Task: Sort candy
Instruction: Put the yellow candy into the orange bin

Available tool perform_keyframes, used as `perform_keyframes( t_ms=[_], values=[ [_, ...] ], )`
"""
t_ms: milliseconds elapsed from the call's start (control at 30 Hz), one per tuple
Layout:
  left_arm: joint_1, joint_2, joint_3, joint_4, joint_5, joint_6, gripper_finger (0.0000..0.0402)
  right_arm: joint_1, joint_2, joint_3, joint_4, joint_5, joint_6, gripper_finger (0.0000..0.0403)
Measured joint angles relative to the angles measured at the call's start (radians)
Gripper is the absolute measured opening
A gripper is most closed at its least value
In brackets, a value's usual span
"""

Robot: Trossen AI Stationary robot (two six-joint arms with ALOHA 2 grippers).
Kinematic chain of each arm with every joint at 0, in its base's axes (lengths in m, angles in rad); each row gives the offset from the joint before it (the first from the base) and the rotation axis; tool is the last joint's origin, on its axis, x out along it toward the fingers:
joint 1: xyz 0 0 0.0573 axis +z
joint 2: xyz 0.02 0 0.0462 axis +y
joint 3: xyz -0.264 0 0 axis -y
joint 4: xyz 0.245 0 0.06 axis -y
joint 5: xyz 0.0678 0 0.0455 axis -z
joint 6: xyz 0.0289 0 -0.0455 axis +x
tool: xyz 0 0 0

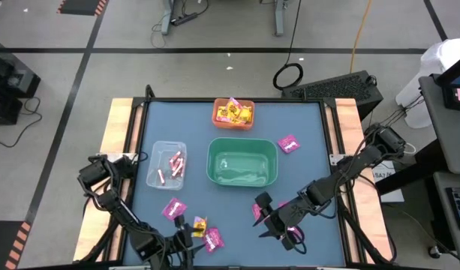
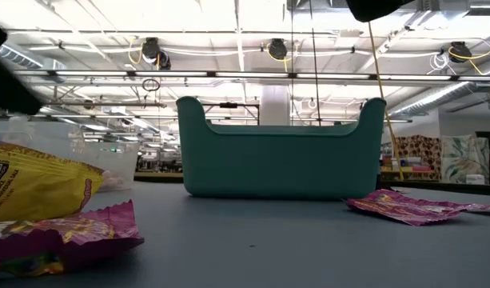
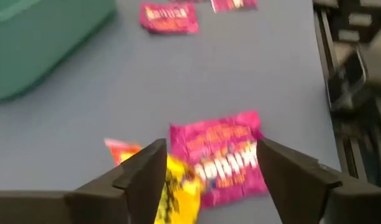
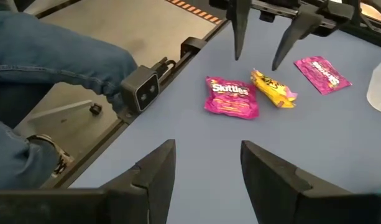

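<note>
Left gripper (image 3: 209, 165): hanging spread over a magenta packet (image 3: 222, 155) (yellow packet (image 3: 178, 193) beside) | Right gripper (image 4: 206, 165): waiting spread, gripping nothing, near the green bin (image 1: 242, 161).

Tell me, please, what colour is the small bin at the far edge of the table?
Orange bin, holding yellow and pink candy; the high view shows it best.

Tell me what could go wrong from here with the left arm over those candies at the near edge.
1. The left end effector stands open over a magenta packet that overlaps a yellow packet; closing may catch both, mixing the sort.
2. Both lie close to the table's near edge, so a nudge might push one off.
3. The right end effector waits open nearby; the arms could crowd each other.
</note>
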Motion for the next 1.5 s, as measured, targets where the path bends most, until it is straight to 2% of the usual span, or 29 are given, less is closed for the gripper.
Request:
perform_keyframes(
  t_ms=[133,333,600,800,1133,1333,1500],
  values=[
    [-0.001,0.001,-0.001,-0.016,0.028,-0.018,0.0259,0.001,0.0,0.0,0.0,0.0,-0.01,0.0171],
    [0.004,0.001,-0.018,-0.03,0.036,-0.031,0.0243,0.001,0.0,0.0,0.0,0.0,-0.011,0.0171],
    [0.042,0.001,-0.035,-0.029,0.094,-0.051,0.0199,0.001,0.0,0.001,0.0,0.004,0.0,0.0171],
    [0.06,0.02,-0.035,-0.045,0.176,-0.051,0.0151,0.001,0.0,0.001,0.0,0.005,0.003,0.0171],
    [0.058,0.029,-0.035,-0.045,0.15,-0.048,0.0012,0.001,0.0,0.001,0.0,0.006,0.011,0.0171],
    [0.06,0.004,-0.035,-0.046,0.133,-0.035,0.0008,0.001,0.0,0.001,0.053,0.006,0.014,0.0171],
    [0.06,-0.071,-0.023,-0.051,0.063,0.076,0.0004,0.003,0.0,0.001,0.155,0.002,-0.014,0.0171]
  ],
)
